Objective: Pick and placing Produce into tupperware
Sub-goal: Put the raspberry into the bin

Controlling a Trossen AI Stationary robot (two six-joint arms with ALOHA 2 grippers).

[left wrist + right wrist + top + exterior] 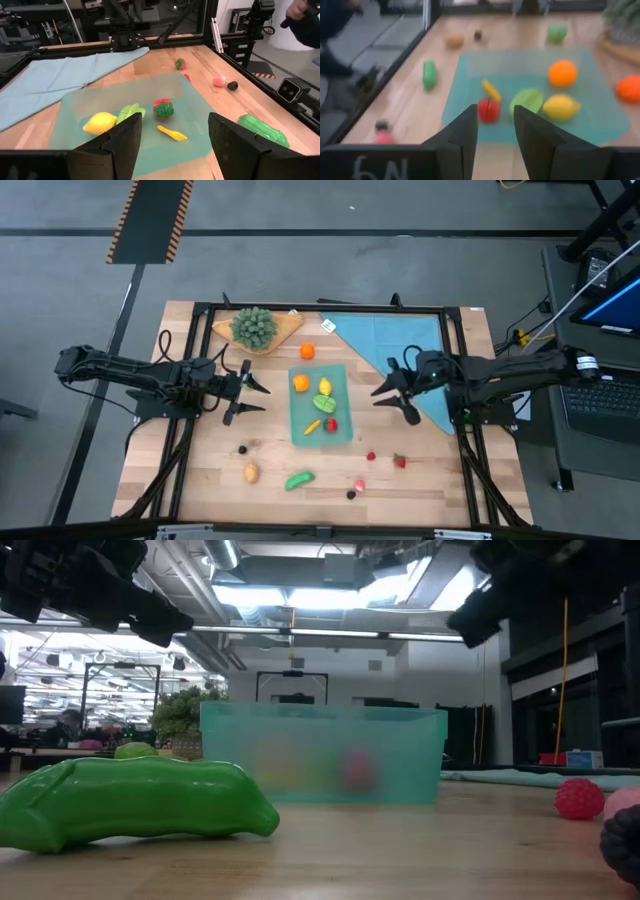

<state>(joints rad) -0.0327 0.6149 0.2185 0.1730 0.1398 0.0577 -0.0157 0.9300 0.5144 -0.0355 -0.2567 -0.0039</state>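
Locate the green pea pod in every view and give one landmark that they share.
High view: green pea pod on bare wood, below the tupperware.
Low view: pod large in the left foreground.
Left wrist view: pod at the right edge.
Right wrist view: pod left of the container.
Landmark: the tupperware.

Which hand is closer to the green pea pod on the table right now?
Left. The left hand is beside the tupperware, up and left of the green pea pod. The right hand is across the tupperware, farther away.
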